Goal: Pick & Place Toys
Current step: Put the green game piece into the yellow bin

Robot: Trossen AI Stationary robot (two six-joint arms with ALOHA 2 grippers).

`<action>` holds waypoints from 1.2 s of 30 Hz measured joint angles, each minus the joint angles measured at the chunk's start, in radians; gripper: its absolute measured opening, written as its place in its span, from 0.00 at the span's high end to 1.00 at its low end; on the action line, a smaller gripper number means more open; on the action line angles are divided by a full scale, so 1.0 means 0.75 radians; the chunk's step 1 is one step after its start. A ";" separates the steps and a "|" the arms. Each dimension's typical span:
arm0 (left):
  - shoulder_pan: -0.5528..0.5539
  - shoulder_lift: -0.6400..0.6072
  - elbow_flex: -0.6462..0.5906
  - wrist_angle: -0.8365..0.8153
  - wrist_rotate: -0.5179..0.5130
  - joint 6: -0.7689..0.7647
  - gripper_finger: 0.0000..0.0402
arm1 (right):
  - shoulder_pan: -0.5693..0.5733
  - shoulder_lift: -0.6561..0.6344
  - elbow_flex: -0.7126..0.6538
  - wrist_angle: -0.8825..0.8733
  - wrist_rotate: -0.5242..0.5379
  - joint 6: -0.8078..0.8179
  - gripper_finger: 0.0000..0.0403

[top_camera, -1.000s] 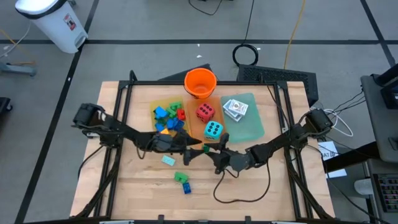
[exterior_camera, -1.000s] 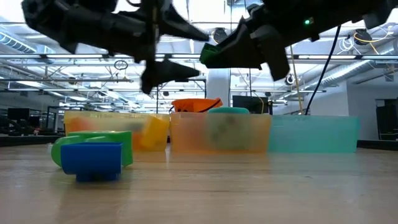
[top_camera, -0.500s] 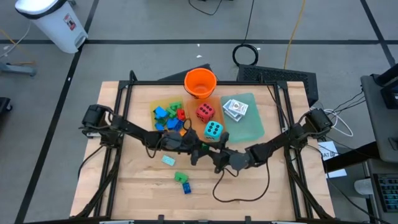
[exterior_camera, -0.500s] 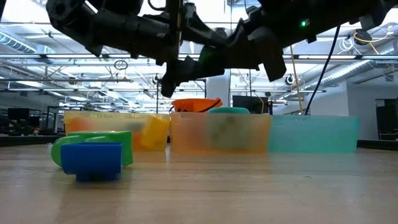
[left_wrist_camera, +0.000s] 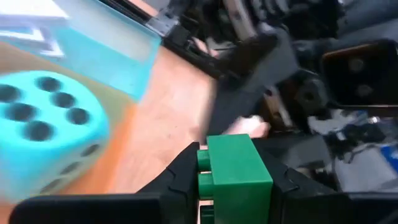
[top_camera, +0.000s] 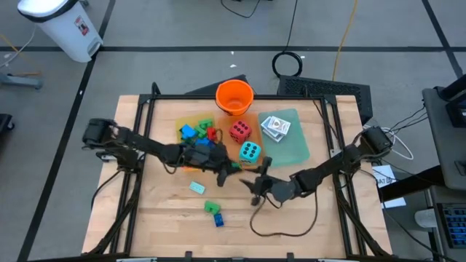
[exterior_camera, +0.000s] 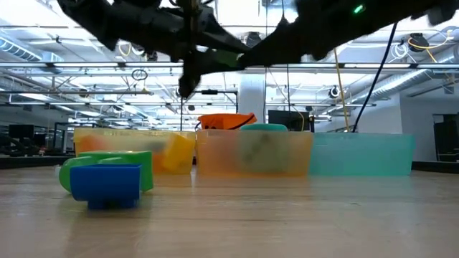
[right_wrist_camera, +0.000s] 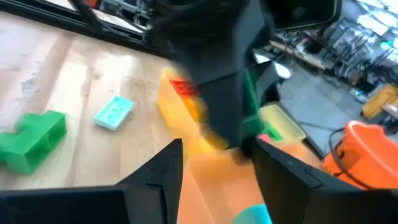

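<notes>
The left gripper point(left_wrist_camera: 233, 186) pinches a green building brick point(left_wrist_camera: 235, 171) between its two dark fingers point(left_wrist_camera: 183, 177); the brick stands with its studs to the side and fills the gap between the jaws. In the high view this left gripper point(top_camera: 227, 169) hangs above the table near the front edge of the trays, just beside the teal die point(top_camera: 250, 152), and the left wrist view shows the same teal die point(left_wrist_camera: 43, 134) close by, on the orange tray point(left_wrist_camera: 109, 165). The right gripper point(top_camera: 256, 183) hangs over the bare wood a little nearer to the front, close to the left one but apart from it; its jaws stand spread with nothing between them in the right wrist view, where its own fingers point(right_wrist_camera: 158, 174) frame the left arm. The red die point(top_camera: 240, 131) sits in the orange tray point(top_camera: 231, 151) behind the teal one, and the white card packs point(top_camera: 275, 126) lie in the green tray point(top_camera: 295, 145). A heap of coloured bricks point(top_camera: 198, 137) fills the yellow tray point(top_camera: 182, 124). On the wooden table point(top_camera: 160, 211) three toys lie loose: a pale teal brick point(top_camera: 197, 187), a green brick point(top_camera: 211, 208) and a blue brick point(top_camera: 218, 219) touching it. In the low view the blue brick point(exterior_camera: 106, 185) stands in front of the green one point(exterior_camera: 107, 163). The orange bucket point(top_camera: 234, 97) stands at the far edge of the table.
</notes>
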 joint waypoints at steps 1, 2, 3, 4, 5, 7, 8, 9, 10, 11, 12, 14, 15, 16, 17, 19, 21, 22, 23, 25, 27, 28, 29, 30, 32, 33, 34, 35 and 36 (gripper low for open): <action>0.005 -0.042 0.000 -0.064 -0.033 0.020 0.76 | 0.011 -0.019 0.000 -0.033 -0.011 0.025 0.60; 0.010 -0.092 0.000 -0.140 -0.079 0.039 0.76 | 0.020 -0.038 0.000 -0.071 -0.037 0.057 0.60; 0.012 -0.145 0.001 -0.220 -0.131 0.057 0.76 | 0.028 -0.058 0.000 -0.120 -0.051 0.102 0.60; 0.012 -0.196 0.001 -0.302 -0.190 0.071 0.76 | 0.034 -0.086 0.000 -0.183 -0.073 0.151 0.60; 0.008 -0.245 0.001 -0.391 -0.241 0.082 0.76 | 0.038 -0.118 -0.001 -0.248 -0.094 0.194 0.60; -0.007 -0.341 0.001 -0.592 -0.346 0.089 0.76 | 0.034 -0.177 -0.002 -0.337 -0.136 0.262 0.61; -0.015 -0.382 0.001 -0.675 -0.410 0.089 0.76 | 0.033 -0.198 -0.001 -0.369 -0.162 0.292 0.61; -0.021 -0.423 0.001 -0.759 -0.479 0.084 0.76 | 0.034 -0.217 -0.001 -0.403 -0.176 0.314 0.62; -0.024 -0.464 0.001 -0.858 -0.554 0.069 0.76 | 0.036 -0.234 -0.002 -0.436 -0.185 0.325 0.62; -0.031 -0.499 0.001 -0.966 -0.623 0.040 0.76 | 0.038 -0.244 -0.003 -0.452 -0.195 0.333 0.62; -0.035 -0.522 0.001 -1.059 -0.684 -0.002 0.76 | 0.038 -0.254 -0.003 -0.457 -0.205 0.339 0.63; -0.041 -0.549 0.001 -1.241 -0.777 -0.100 0.76 | 0.036 -0.268 -0.004 -0.467 -0.205 0.341 0.63; -0.045 -0.555 0.001 -1.325 -0.807 -0.153 0.76 | 0.035 -0.269 -0.006 -0.465 -0.203 0.341 0.63; -0.050 -0.556 0.001 -1.396 -0.832 -0.208 0.75 | 0.035 -0.268 -0.011 -0.463 -0.201 0.342 0.63; -0.051 -0.557 0.001 -1.457 -0.845 -0.260 0.75 | 0.034 -0.267 -0.017 -0.465 -0.202 0.341 0.63; -0.051 -0.552 -0.011 -1.543 -0.856 -0.356 0.73 | 0.024 -0.267 -0.028 -0.463 -0.205 0.345 0.63; -0.051 -0.526 -0.033 -1.548 -0.854 -0.413 0.73 | 0.010 -0.267 -0.043 -0.453 -0.203 0.374 0.63; -0.053 -0.517 -0.048 -1.545 -0.844 -0.429 0.73 | 0.004 -0.267 -0.052 -0.449 -0.202 0.387 0.63; -0.055 -0.517 -0.061 -1.548 -0.829 -0.442 0.73 | -0.004 -0.267 -0.065 -0.434 -0.201 0.394 0.63; -0.056 -0.505 -0.083 -1.509 -0.792 -0.451 0.72 | -0.010 -0.266 -0.093 -0.376 -0.204 0.400 0.63; -0.057 -0.489 -0.110 -1.472 -0.748 -0.451 0.70 | -0.011 -0.266 -0.116 -0.315 -0.205 0.394 0.64; -0.057 -0.488 -0.117 -1.477 -0.741 -0.453 0.69 | -0.011 -0.266 -0.125 -0.297 -0.206 0.390 0.64; -0.057 -0.489 -0.125 -1.481 -0.744 -0.458 0.68 | -0.011 -0.266 -0.131 -0.287 -0.206 0.389 0.64; -0.055 -0.477 -0.127 -1.459 -0.744 -0.460 0.66 | -0.011 -0.266 -0.135 -0.286 -0.206 0.388 0.63; -0.050 -0.461 -0.128 -1.442 -0.737 -0.459 0.61 | -0.011 -0.266 -0.137 -0.286 -0.206 0.386 0.63; -0.049 -0.462 -0.129 -1.443 -0.736 -0.458 0.58 | -0.011 -0.266 -0.137 -0.283 -0.205 0.386 0.63; -0.049 -0.460 -0.129 -1.442 -0.742 -0.456 0.54 | -0.011 -0.266 -0.137 -0.280 -0.206 0.386 0.63; -0.046 -0.449 -0.129 -1.410 -0.742 -0.453 0.51 | -0.011 -0.266 -0.137 -0.279 -0.206 0.386 0.63; -0.043 -0.441 -0.127 -1.399 -0.746 -0.437 0.47 | -0.011 -0.266 -0.137 -0.279 -0.206 0.386 0.63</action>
